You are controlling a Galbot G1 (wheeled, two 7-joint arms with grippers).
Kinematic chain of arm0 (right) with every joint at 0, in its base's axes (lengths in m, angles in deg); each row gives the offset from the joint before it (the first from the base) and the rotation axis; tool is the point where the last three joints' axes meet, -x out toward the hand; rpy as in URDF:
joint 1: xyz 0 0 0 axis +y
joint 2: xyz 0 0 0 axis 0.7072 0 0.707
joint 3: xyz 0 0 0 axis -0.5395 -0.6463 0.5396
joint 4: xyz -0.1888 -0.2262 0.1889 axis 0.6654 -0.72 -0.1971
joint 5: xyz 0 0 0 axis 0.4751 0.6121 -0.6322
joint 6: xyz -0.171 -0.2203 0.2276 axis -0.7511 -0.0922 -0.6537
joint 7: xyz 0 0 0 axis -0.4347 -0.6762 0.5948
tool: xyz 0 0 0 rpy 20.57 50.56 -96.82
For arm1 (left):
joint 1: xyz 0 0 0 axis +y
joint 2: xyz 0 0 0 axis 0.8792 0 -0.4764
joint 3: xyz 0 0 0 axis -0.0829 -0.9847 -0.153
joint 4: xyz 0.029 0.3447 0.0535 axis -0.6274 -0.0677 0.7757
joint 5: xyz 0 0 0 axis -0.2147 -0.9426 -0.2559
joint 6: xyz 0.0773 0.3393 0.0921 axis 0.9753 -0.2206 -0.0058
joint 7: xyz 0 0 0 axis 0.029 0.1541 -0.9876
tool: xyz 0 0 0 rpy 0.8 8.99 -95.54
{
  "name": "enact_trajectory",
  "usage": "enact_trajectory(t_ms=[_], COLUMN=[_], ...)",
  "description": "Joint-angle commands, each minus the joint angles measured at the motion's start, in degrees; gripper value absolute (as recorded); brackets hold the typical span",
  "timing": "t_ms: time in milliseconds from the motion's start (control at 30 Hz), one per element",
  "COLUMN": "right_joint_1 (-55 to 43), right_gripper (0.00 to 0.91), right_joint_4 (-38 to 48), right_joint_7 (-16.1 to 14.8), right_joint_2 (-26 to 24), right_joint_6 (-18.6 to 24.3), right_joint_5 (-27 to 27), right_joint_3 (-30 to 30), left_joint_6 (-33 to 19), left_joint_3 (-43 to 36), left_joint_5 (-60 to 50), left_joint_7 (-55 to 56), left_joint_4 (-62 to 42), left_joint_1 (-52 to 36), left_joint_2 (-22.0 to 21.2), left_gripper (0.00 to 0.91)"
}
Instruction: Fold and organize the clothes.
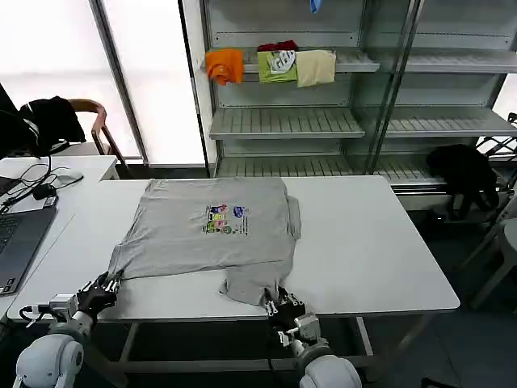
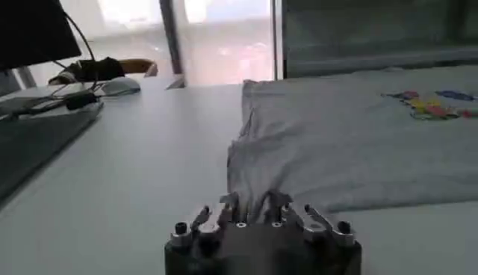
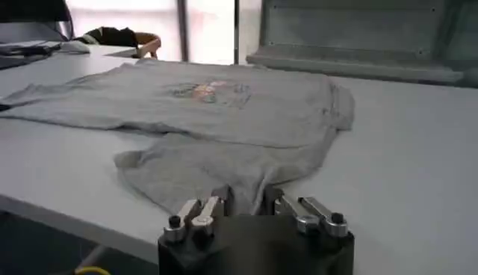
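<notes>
One light grey short-sleeved shirt lies spread on the white table, its multicoloured chest print facing up. Its near part is folded over into a flap that reaches the table's front edge. My left gripper is at the shirt's near left corner, shut on the cloth. In the left wrist view the shirt puckers into a ridge running into the left gripper. My right gripper sits at the front edge, shut on the near flap. The right wrist view has the shirt drawn in between the right gripper fingers.
A laptop with cables sits on the adjoining desk at the left. Metal shelves behind the table carry orange, green and pale yellow folded garments. A black garment hangs at the right. The table's right half is bare.
</notes>
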Motion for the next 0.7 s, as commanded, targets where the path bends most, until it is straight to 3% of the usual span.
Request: enact_trajectory(t_ms=[33, 433, 700], right_joint_1=[0.1, 0.1, -4.8], right_gripper=[0.0, 0.0, 0.0], right_joint_4=[-0.1, -1.7, -2.5], right_joint_7=[0.1, 0.0, -0.4], right_joint_2=[0.0, 0.4, 3.0], right_joint_6=[0.0, 1.0, 2.6], right_joint_5=[0.0, -1.1, -2.6], right_joint_3=[-0.1, 0.5, 3.4], left_joint_6=[0.1, -1.3, -2.2], left_joint_3=[0.0, 0.4, 0.9], left_joint_5=[0.0, 0.7, 13.1], left_joint_7=[-0.2, -4.0, -0.3], left_joint_4=[-0.1, 0.6, 3.4], left_joint_1=[0.1, -0.3, -5.7], left_joint_2=[0.0, 0.2, 0.3], left_gripper=[0.02, 0.01, 0.01])
